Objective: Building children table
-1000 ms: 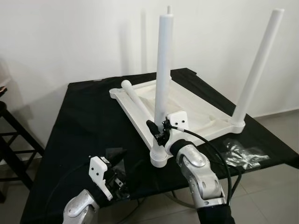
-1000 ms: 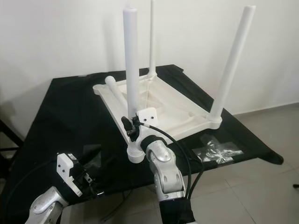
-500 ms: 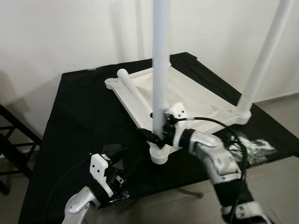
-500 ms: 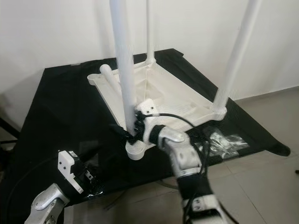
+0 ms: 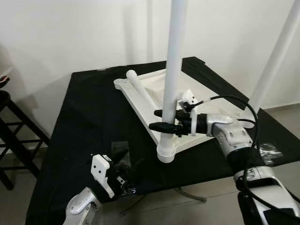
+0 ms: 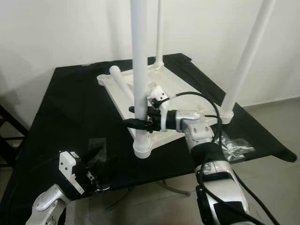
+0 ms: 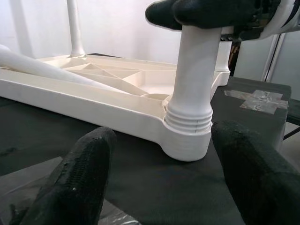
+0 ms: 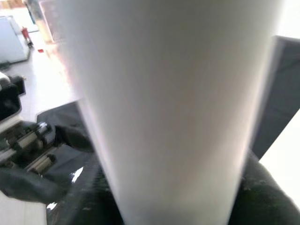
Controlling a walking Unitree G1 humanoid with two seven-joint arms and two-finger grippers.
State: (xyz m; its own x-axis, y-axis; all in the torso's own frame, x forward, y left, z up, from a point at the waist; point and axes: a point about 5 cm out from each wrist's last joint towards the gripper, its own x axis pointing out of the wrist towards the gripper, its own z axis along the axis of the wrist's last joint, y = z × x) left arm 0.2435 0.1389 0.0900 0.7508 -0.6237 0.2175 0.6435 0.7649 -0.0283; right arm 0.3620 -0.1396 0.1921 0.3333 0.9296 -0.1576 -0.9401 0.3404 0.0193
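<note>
A white children's table (image 5: 140,104) lies upside down on a black-covered table. Three white legs stand up from its corners: the near leg (image 5: 172,70), the right leg (image 5: 276,51) and the far leg (image 6: 159,28). A loose fourth leg (image 5: 139,90) lies along the left rim. My right gripper (image 5: 155,120) reaches in from the right and is shut on the near leg, a little above its socket (image 5: 165,152). My left gripper (image 7: 164,140) hovers low at the table's front edge, open, pointing at that socket, with nothing between its fingers (image 7: 79,178).
The black cloth (image 5: 93,108) covers the whole work table. A clear plastic bag of small parts (image 6: 236,147) lies at the right front corner. A sheet of clear film (image 5: 121,152) lies by my left gripper. A dark stool (image 5: 14,131) stands at the left.
My right arm has swung out to the right and its gripper now holds the near leg from that side, slightly higher. The view has shifted. The left gripper has stayed low in front.
</note>
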